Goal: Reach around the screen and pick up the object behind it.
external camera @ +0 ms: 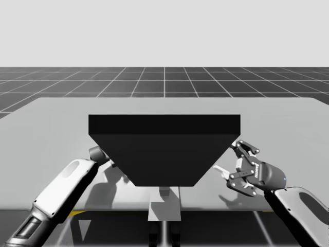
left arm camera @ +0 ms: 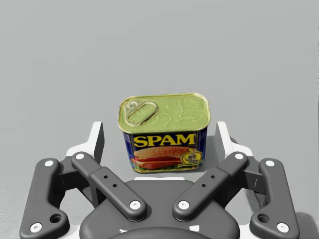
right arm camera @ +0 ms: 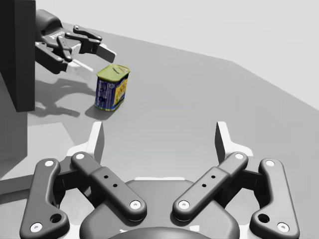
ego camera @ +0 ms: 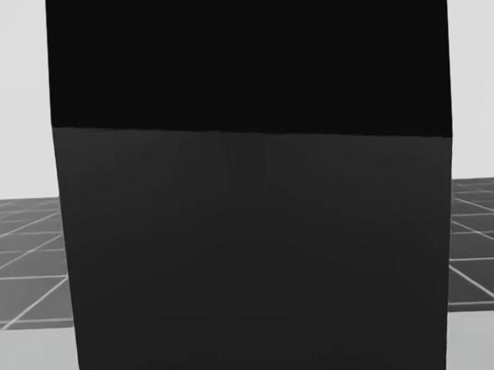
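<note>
Behind the black screen point(external camera: 164, 149), upright on the grey tabletop point(external camera: 282, 118): blue rectangular can point(left arm camera: 164, 134), yellow-green lid, yellow lettering above a pictured sandwich. Framed, untouched, between fingers of the spread left gripper point(right arm camera: 95, 57); right gripper point(external camera: 229, 159) likewise released, beside the screen.

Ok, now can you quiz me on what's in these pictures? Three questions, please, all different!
1. True or false: my right gripper is shut on the blue can.
2. What stands right in front of my head camera? A) the dark screen B) a red bowl C) a towel
3. Fill the gap: the can stands ____ on the table, close to my open left gripper.
Key: 1 false. 2 A. 3 upright.
</note>
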